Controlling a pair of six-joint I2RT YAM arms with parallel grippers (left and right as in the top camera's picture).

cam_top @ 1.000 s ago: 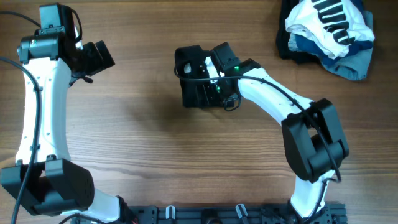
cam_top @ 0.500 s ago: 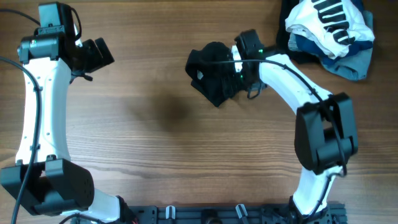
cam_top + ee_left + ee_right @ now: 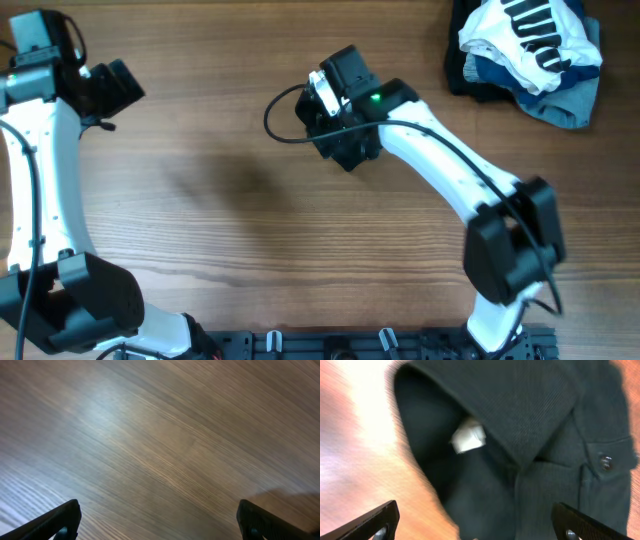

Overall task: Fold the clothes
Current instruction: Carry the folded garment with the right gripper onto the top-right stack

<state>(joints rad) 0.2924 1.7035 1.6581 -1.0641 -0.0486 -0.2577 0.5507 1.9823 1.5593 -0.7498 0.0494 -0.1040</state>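
Observation:
The clothes are one black garment [image 3: 352, 152], bunched in a small heap at the middle back of the table. In the right wrist view the black garment [image 3: 545, 415] fills the middle and right of the frame, with its collar, a white tag [image 3: 468, 438] and a button [image 3: 606, 462] showing. My right gripper [image 3: 325, 112] hangs right over it, open, fingers [image 3: 480, 525] wide apart with nothing between them. My left gripper [image 3: 112, 86] is far left, open and empty [image 3: 160, 522] above bare wood.
A pile lies at the back right corner: a white garment with black stripes [image 3: 530, 30] on a light blue garment [image 3: 570, 100] and dark cloth. A black cable loop [image 3: 275, 120] hangs off the right wrist, left of the heap.
My right gripper swung left from the heap's right side to over it. The garment stayed a bunched heap, in about the same spot. My left arm moved left.

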